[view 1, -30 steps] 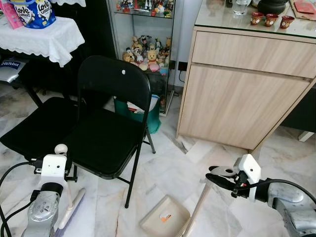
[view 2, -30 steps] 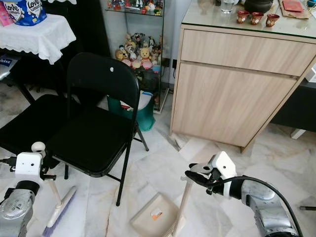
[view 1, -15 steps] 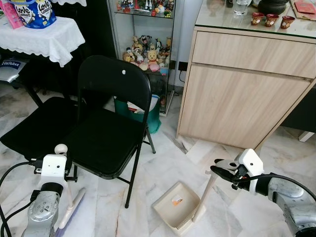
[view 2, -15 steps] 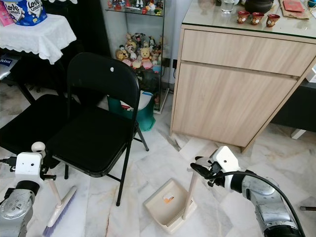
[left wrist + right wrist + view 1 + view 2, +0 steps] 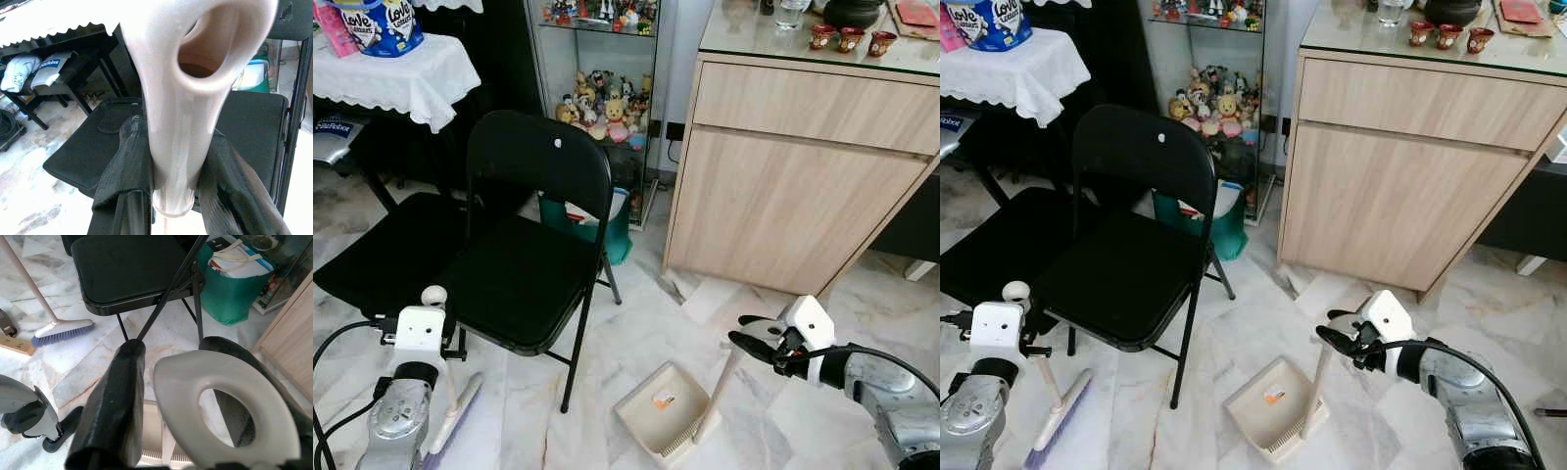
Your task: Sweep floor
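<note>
A beige dustpan (image 5: 656,416) lies flat on the marble floor in front of me, with an orange scrap (image 5: 663,399) inside it. Its long handle (image 5: 717,392) leans up to my right gripper (image 5: 747,334). In the right wrist view the handle's ring end (image 5: 225,411) sits between the fingers (image 5: 112,406), resting on one, with a narrow gap to the other. My left gripper (image 5: 173,181) is shut on the pale broom handle (image 5: 434,294) at lower left. The broom's purple bristles (image 5: 1058,421) rest on the floor.
A black folding chair (image 5: 524,264) stands just left of the dustpan, with a second black seat (image 5: 382,250) beside it. A wooden cabinet (image 5: 803,186) is ahead on the right. A glass toy case (image 5: 602,108), a green bag (image 5: 592,230) and a cloth-covered table (image 5: 401,73) stand behind.
My right arm has pushed the dustpan forward and set it flat on the floor; its handle now stands steeper. The left arm and broom have stayed still.
</note>
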Robot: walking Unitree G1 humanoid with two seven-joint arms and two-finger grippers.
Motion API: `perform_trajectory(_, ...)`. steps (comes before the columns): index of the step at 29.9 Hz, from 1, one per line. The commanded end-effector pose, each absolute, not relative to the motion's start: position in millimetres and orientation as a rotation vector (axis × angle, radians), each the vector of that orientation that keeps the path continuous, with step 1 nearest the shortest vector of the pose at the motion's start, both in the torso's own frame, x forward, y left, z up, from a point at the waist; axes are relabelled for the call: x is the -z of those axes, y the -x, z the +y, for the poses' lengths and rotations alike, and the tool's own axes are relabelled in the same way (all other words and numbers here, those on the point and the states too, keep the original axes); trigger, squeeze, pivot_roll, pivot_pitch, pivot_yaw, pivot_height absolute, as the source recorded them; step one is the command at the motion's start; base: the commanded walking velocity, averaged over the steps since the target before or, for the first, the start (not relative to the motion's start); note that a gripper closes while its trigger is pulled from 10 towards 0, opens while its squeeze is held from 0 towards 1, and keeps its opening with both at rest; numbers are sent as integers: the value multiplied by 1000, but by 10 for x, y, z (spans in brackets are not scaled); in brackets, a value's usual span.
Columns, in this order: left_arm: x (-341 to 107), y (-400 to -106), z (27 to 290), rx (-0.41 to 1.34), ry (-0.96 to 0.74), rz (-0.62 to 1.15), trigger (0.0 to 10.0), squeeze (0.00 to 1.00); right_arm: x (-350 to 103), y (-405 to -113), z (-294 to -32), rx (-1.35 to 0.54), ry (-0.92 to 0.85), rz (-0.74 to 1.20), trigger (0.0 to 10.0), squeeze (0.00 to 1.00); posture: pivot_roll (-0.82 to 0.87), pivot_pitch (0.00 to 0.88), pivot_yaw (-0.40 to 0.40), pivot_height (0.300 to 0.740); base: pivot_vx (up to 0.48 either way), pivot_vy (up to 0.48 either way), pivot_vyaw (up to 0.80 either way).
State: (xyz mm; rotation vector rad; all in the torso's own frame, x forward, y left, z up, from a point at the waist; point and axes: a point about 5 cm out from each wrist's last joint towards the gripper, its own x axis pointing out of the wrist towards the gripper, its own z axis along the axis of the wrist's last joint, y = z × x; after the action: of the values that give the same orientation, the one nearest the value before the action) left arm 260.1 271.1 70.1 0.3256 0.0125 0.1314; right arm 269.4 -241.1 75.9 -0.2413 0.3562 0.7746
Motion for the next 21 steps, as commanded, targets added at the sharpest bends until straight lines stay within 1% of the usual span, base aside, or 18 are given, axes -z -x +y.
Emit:
perform_trajectory(1, -747, -2607, 2754, -136, -344, -9, 10000, 0, -746, -2680, -2417, -769, 240, 359, 10000, 1000, -6, 101, 19, 740, 0, 0, 0)
perform_trajectory(10, -748, -2617, 2751, -133, -343, -9, 10000, 0, -729, -2680, -2405, -757, 243, 361, 10000, 1000, -8, 100, 22, 740, 0, 0, 0)
perform_trajectory(18, -745, -2623, 2741, -128, -342, -8, 10000, 0, -674, -2718, -2365, -664, 262, 341, 10000, 1000, -9, 99, 23, 740, 0, 0, 0)
perform_trajectory(19, -745, -2624, 2738, -127, -341, -8, 10000, 0, -643, -2722, -2359, -627, 267, 341, 10000, 0, -10, 99, 23, 740, 0, 0, 0)
perform_trajectory(21, -745, -2625, 2736, -127, -340, -8, 10000, 0, -627, -2725, -2362, -599, 282, 331, 10000, 0, -7, 98, 22, 740, 0, 0, 0)
